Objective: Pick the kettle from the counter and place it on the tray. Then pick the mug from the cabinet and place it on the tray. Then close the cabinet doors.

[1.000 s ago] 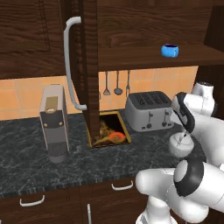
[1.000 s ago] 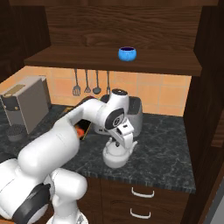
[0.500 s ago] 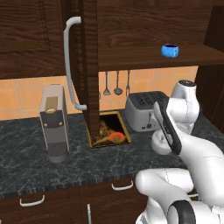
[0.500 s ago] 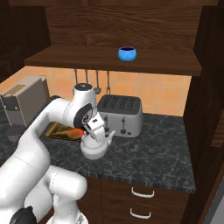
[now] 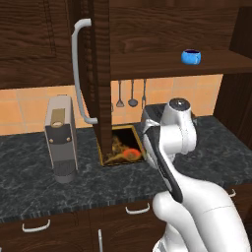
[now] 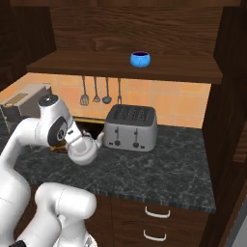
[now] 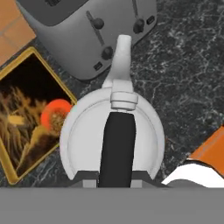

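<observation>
Under hand [image 6: 77, 143]: kettle [image 7: 113, 135] gripped by handle, above counter [image 7: 183, 83], beside tray [image 7: 30, 113].

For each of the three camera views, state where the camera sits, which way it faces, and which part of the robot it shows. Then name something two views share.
Left base view: behind the arm to its left, facing forward and down at the counter, tray and cabinet door; the white arm rises at lower right.
Right base view: behind the arm to its right, facing the toaster and the kettle; the arm rises at lower left.
Hand view: on the hand, looking down along the gripper at the kettle's dark handle.
Shared: both base views show the blue mug on the cabinet shelf.
</observation>
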